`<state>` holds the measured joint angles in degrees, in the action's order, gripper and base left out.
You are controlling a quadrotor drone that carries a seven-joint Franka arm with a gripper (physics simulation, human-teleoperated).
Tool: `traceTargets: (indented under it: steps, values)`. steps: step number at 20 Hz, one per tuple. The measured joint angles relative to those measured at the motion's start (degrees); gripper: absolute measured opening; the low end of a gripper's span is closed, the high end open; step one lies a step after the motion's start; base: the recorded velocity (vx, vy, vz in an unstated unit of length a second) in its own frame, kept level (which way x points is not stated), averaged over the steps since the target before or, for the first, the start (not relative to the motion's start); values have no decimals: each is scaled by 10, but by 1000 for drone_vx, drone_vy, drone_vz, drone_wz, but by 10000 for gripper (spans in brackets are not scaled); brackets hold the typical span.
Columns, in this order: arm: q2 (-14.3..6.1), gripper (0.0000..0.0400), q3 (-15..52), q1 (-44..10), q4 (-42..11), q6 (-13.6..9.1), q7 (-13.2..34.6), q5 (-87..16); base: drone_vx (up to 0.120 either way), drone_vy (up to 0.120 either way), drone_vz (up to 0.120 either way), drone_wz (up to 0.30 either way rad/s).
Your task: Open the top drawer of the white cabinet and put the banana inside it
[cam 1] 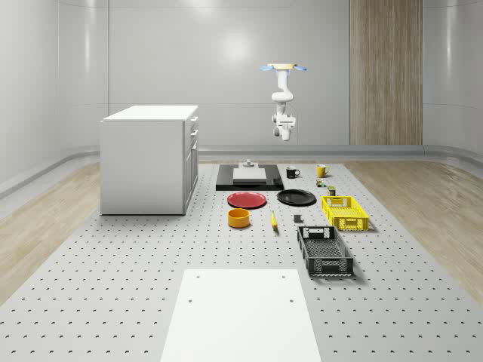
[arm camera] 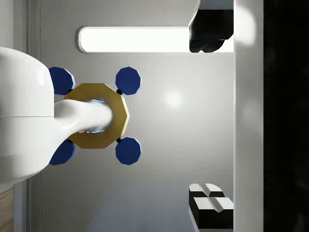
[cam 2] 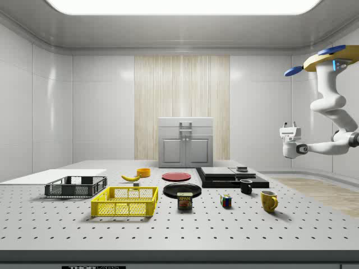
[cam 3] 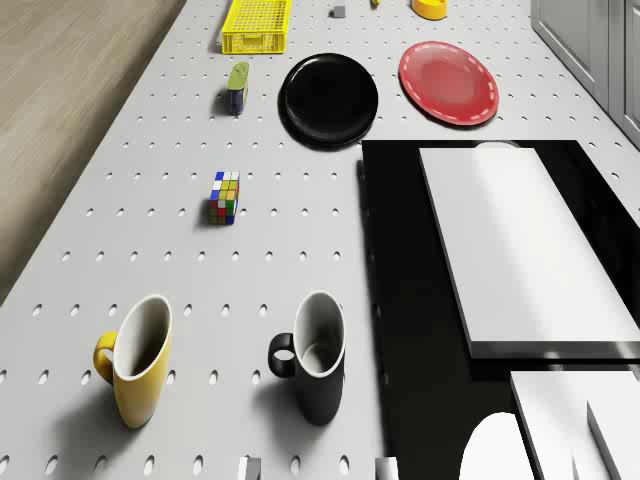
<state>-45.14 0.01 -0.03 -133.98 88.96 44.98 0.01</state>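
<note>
Two jobs remain, by my reading: the drawer is not yet open and the banana is not yet moved.

Nearest in the whole-scene view lies a flat white rectangular panel (cam 1: pixel 238 317) on the grey perforated metal table (cam 1: pixel 113 302). Behind it sits a black mesh crate (cam 1: pixel 324 250), then a yellow mesh crate (cam 1: pixel 345 212).

The curved yellow banana (cam 1: pixel 273 220) lies flat on the table just beside a squat orange bowl (cam 1: pixel 239 218). It is free on all sides, so probably easy to pinch from above. It is well apart from the gripper.

Next come a round red plate (cam 1: pixel 247 200) and a round black plate (cam 1: pixel 296 197). After them is a low black platform (cam 1: pixel 226 183) bearing a white block. A black mug (cam 1: pixel 292 173) and a yellow mug (cam 1: pixel 321 171) stand upright beyond.

The boxy white cabinet (cam 1: pixel 147 162) stands at the whole-scene view's left. Its fronts look flush in the side view, so I judge the top drawer (cam 2: pixel 185 128) closed.

The gold-bodied, blue-rotor drone (cam 2: pixel 331 56) hovers high over the table's far end, about above the mugs. Its white arm is folded beneath. The two-finger gripper (cam 2: pixel 290 125) hangs in the air near the arm and points upward. Its fingertips (arm camera: pixel 216 202) look wide apart with nothing between them, a stowed pose for flight, I think.

Room: pale glossy walls, one wood-slat panel, wood floor around the table, bright ceiling light.
</note>
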Motion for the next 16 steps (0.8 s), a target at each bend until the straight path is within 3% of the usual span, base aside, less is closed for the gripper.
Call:
traceTargets:
  steps: [6,8,11,16]
  values:
    - [14,400,-3,-1,73,-56,-1,7,120,-120,0,0]
    - [22,400,-83,17,88,-72,-25,126,120,-120,20,0]
    - [29,400,-205,51,72,-90,-56,301,120,-120,120,0]
    - [21,400,-323,105,17,-97,-81,478,120,-120,120,0]
